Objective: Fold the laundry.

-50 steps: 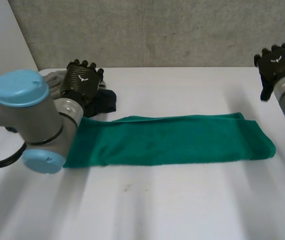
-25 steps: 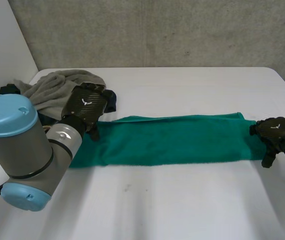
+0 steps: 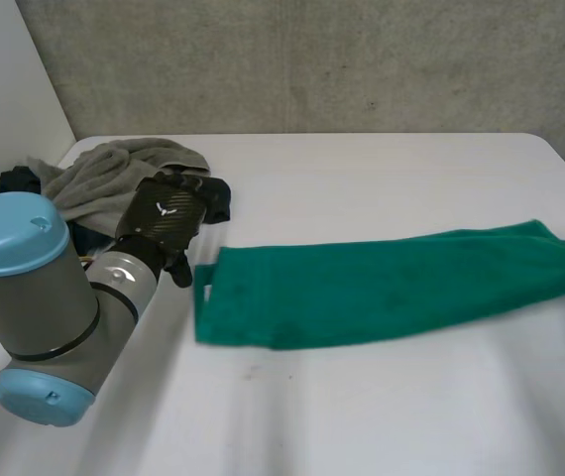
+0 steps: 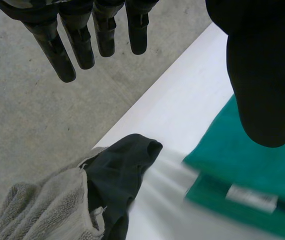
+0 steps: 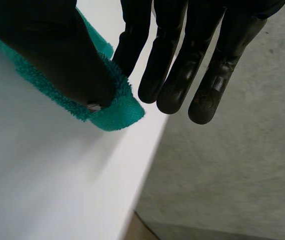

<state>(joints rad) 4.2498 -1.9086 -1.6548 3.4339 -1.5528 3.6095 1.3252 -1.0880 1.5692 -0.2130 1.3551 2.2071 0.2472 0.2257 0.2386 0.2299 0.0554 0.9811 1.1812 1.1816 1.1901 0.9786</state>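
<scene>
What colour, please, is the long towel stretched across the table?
Teal green; this long terry towel shows best in the head view.

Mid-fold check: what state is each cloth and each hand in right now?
green towel: folded into a long strip, stretched across the table.
right hand: shut, pinching the green towel's end.
left hand: open, fingers straight, holding nothing.
grey towel: crumpled heap, unfolded.
dark garment: crumpled beside the grey towel.

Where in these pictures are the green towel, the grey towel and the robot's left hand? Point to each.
green towel [image 3: 382,283]: head view, middle of the long folded strip.
grey towel [image 3: 104,178]: head view, top of the crumpled heap.
left hand [image 3: 169,213]: head view, back of the hand.
</scene>
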